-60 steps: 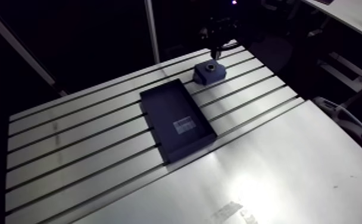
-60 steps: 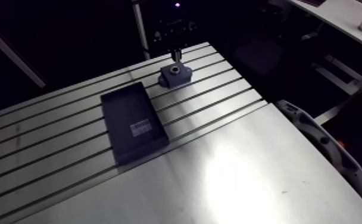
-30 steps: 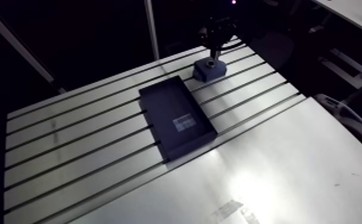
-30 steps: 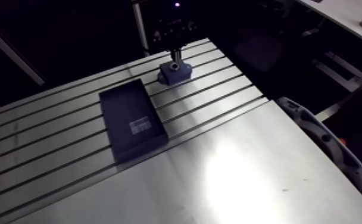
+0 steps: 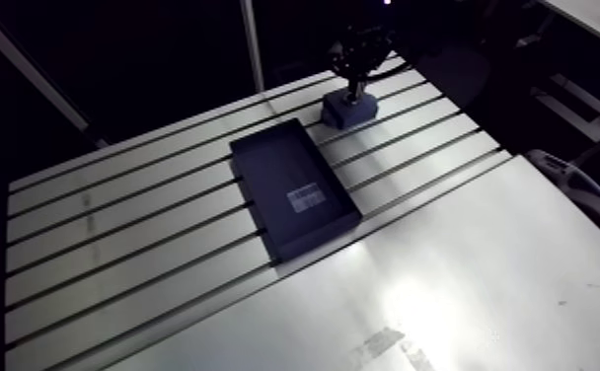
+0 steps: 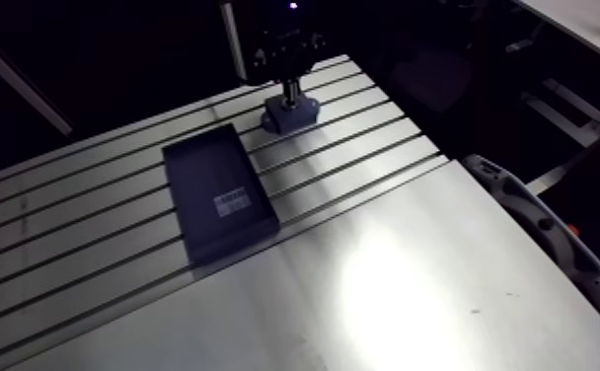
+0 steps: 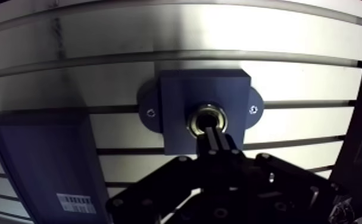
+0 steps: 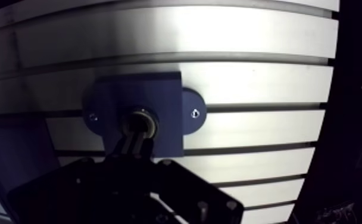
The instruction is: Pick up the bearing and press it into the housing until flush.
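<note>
The dark blue housing (image 7: 183,98), a block with two screw ears, sits on the slotted table near its far edge. The bearing (image 7: 199,117) shows as a metal ring seated in the housing's bore. My gripper (image 7: 212,132) is shut, its two fingers pressed together, with the tips right at the ring's centre. The ring is wider than the joined fingers and shows around them. How deep the bearing sits I cannot tell. In the arm view the gripper (image 5: 356,89) stands straight over the housing (image 5: 349,109).
A shallow dark blue tray (image 5: 294,187) with a white label lies beside the housing, toward the table's middle; its corner shows in the wrist view (image 7: 37,161). A smooth metal plate (image 5: 442,286) covers the near part of the slotted table.
The gripper has come down from just above the housing until its tips meet the bore. The arm view has shifted slightly with the arm; housing and tray have stayed put.
</note>
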